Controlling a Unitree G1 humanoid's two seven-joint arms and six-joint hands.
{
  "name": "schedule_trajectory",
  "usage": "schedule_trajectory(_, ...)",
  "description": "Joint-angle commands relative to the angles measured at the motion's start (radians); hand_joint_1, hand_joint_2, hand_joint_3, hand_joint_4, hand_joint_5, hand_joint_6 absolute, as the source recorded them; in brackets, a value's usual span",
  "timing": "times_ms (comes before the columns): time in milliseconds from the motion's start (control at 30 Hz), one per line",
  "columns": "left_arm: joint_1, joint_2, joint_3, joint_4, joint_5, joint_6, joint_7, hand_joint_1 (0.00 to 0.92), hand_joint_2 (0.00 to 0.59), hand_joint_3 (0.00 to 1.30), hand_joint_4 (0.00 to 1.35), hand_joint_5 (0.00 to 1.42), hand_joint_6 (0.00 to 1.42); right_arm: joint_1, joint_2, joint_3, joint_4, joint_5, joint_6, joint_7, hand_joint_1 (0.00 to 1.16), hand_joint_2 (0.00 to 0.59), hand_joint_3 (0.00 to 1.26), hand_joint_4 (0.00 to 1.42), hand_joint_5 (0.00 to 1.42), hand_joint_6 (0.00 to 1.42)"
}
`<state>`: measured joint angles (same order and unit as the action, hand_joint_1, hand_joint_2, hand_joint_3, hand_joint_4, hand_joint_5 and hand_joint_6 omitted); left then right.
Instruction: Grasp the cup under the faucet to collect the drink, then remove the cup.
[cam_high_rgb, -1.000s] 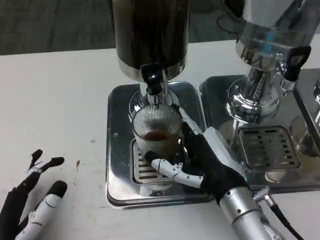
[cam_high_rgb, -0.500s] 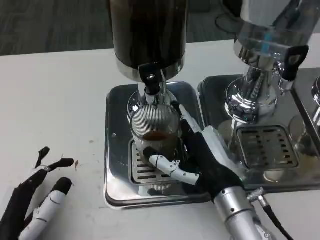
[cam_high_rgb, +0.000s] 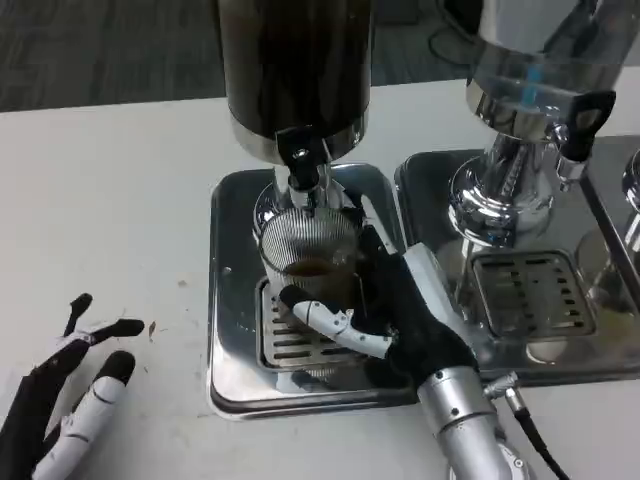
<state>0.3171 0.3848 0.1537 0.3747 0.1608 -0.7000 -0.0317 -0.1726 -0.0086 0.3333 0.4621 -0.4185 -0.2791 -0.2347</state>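
White table (cam_high_rgb: 120, 180) with two drink dispensers on metal trays. The ribbed glass cup (cam_high_rgb: 310, 255) sits on the left tray's grate (cam_high_rgb: 285, 345), right under the dark dispenser's faucet (cam_high_rgb: 303, 165), a bit of brown drink inside. Right hand (cam_high_rgb: 395, 320) is wrapped around it. Left hand (cam_high_rgb: 70, 400) hovers at the near left, fingers spread, holding nothing.

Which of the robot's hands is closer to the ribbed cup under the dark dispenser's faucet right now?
The right. The right hand wraps around the ribbed cup on the drip tray, fingers touching its front. The left hand hovers over the table, well off to the cup's left and holding nothing.
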Motion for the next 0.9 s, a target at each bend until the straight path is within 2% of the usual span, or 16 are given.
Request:
schedule_trajectory(33,0.013,-0.004,0.011,-0.001,-0.011,0.002,0.008,0.000,0.205,0.36,0.00,0.11,0.00,-0.009,0.010,0.014,0.056,0.008,-0.032,0.016,0.69,0.177,0.00,0.13,0.22,0.34)
schedule_trajectory(333,0.027,-0.008,0.021,-0.014,-0.010,0.004,0.010,0.000,0.207,0.37,0.00,0.11,0.00,-0.027,0.027,0.014,0.090,0.009,-0.040,0.006,0.75,0.170,0.09,0.21,0.32,0.46)
schedule_trajectory(433,0.031,-0.008,0.026,-0.018,-0.008,0.002,0.011,0.000,0.208,0.37,0.00,0.11,0.00,-0.028,0.031,0.029,0.076,-0.028,-0.032,-0.034,0.79,0.173,0.13,0.24,0.36,0.51)
schedule_trajectory(600,0.032,0.009,0.043,-0.019,-0.016,0.001,0.000,0.000,0.209,0.38,0.00,0.11,0.00,-0.036,0.055,0.020,0.114,-0.015,-0.045,-0.055,0.86,0.172,0.20,0.28,0.40,0.56)
schedule_trajectory(900,0.041,0.013,0.047,-0.034,-0.020,0.008,-0.009,0.000,0.210,0.39,0.01,0.11,0.00,-0.051,0.079,0.024,0.162,-0.023,-0.088,-0.120,0.89,0.181,0.28,0.34,0.47,0.63)
